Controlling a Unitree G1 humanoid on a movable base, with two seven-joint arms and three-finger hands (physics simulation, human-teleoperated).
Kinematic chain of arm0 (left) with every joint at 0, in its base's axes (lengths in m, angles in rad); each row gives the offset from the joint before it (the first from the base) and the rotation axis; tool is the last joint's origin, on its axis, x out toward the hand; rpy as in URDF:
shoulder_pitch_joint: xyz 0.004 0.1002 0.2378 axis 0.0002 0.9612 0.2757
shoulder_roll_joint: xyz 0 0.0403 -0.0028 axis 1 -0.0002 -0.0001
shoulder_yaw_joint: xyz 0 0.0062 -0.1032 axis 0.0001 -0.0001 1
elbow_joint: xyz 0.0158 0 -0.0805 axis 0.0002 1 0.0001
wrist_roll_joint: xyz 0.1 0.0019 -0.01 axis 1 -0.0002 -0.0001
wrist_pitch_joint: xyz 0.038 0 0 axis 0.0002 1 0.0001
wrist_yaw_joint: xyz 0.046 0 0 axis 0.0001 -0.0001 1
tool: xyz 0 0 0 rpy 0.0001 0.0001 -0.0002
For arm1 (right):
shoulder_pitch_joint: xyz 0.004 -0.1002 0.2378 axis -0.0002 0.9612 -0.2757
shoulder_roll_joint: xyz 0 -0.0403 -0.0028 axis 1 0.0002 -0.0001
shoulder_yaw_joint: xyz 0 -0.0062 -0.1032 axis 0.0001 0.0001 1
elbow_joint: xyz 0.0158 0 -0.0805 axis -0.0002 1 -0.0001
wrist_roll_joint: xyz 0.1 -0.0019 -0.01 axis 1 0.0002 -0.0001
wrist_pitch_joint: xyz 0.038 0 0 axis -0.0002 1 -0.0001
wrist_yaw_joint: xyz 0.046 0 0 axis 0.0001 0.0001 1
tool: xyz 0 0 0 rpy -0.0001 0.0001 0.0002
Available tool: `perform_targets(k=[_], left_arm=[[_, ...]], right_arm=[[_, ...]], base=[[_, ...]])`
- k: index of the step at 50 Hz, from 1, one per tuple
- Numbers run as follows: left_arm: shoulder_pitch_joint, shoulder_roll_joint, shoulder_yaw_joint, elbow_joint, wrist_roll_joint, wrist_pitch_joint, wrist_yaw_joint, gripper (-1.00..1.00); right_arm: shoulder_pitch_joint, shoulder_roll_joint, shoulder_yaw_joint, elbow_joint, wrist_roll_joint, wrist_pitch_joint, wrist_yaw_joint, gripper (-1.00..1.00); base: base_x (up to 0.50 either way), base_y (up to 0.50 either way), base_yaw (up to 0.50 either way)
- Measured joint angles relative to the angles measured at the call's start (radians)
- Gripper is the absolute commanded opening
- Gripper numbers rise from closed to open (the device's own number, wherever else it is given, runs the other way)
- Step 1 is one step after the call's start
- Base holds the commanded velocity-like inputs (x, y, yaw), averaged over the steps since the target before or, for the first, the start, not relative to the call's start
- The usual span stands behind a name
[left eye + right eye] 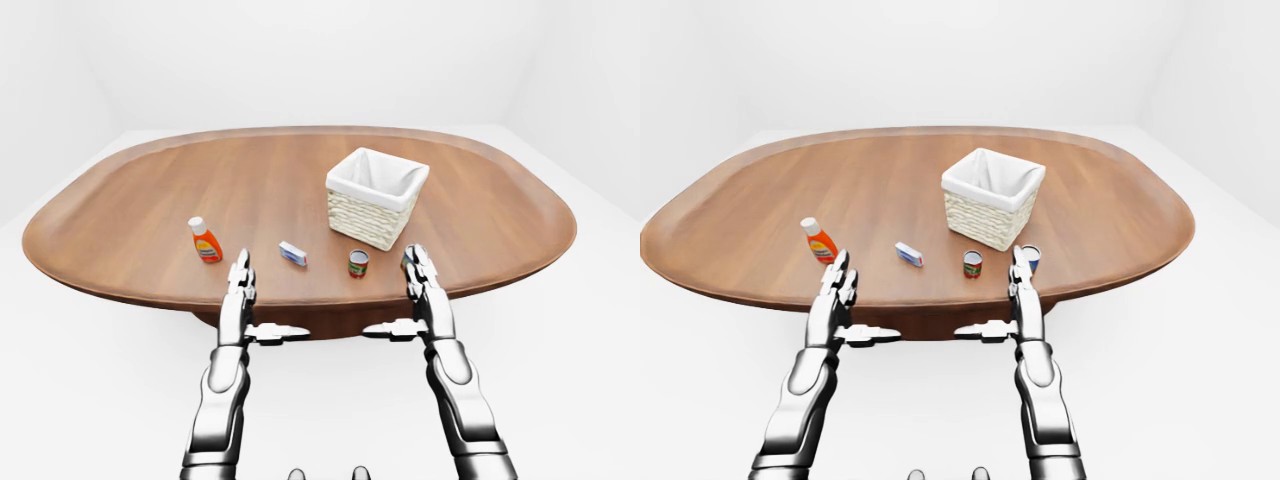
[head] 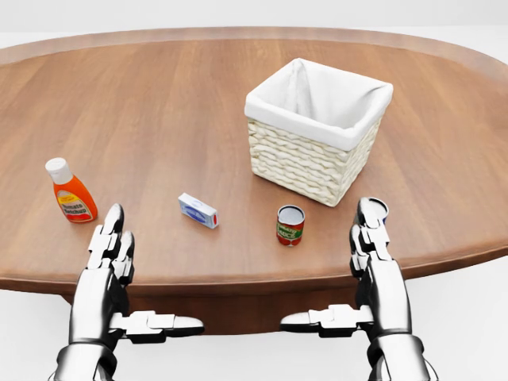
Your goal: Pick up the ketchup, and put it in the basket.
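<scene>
The ketchup (image 2: 71,193) stands upright on the wooden table (image 2: 159,95), toward nine o'clock in the head view, near the table's lower edge. Its long axis runs vertically, with the white cap at twelve o'clock and the orange body below; the label print faces the camera and reads "Tomato Ketchup". Nothing touches it.

At about five o'clock from the bottle, the left hand (image 2: 111,246) hovers over the table's edge, fingers straight and pointing toward twelve o'clock, thumb stuck out sideways toward three o'clock. It is spread wide and holds nothing. The right hand (image 2: 371,238) mirrors it at the lower right, fingers extended upward, thumb pointing toward nine o'clock, likewise empty.

Between the hands lie a small blue-and-white box (image 2: 198,210), flat and slanted, and a red-labelled can (image 2: 290,225) standing upright. Behind the right fingertips a second can (image 1: 1031,257) is mostly hidden in the head view; the right-eye view shows its blue side more clearly.

The basket (image 2: 317,131), woven with a white cloth liner, sits at two o'clock from the ketchup, well apart from it, just above the red-labelled can. Its inside floor cannot be seen. Both forearms are cut off by the bottom edge of the picture.
</scene>
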Motion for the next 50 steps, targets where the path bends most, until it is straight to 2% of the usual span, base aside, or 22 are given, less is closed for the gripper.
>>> perform_targets(k=[14,17,22,27,30,38,50], left_arm=[[-0.002,0.008,0.014,0.014,-0.006,-0.005,-0.017,1.00],[0.006,0.008,0.013,0.001,-0.006,0.000,-0.020,1.00],[0.049,0.008,0.011,-0.097,-0.014,0.036,-0.034,1.00],[0.110,0.007,0.024,-0.248,-0.033,0.088,-0.055,1.00],[0.142,0.005,0.039,-0.332,-0.045,0.088,-0.070,1.00],[0.205,-0.006,0.090,-0.506,-0.073,0.088,-0.110,1.00],[0.230,-0.020,0.154,-0.626,-0.100,0.088,-0.144,1.00]], right_arm=[[0.000,-0.009,-0.014,0.009,-0.006,-0.010,0.010,1.00],[0.006,-0.008,-0.011,-0.004,-0.012,-0.006,0.010,1.00],[0.044,-0.004,0.012,-0.082,-0.038,0.016,0.010,1.00],[0.111,-0.002,0.047,-0.229,-0.078,0.058,0.007,1.00],[0.154,-0.003,0.062,-0.328,-0.093,0.087,0.006,1.00],[0.232,-0.003,0.059,-0.526,-0.109,0.088,0.010,1.00],[0.280,0.007,0.038,-0.658,-0.119,0.088,0.014,1.00]], base=[[0.00,0.00,0.00],[0.00,0.00,0.00],[0.00,0.00,0.00],[0.00,0.00,0.00],[0.00,0.00,0.00],[0.00,0.00,0.00],[0.00,0.00,0.00]])
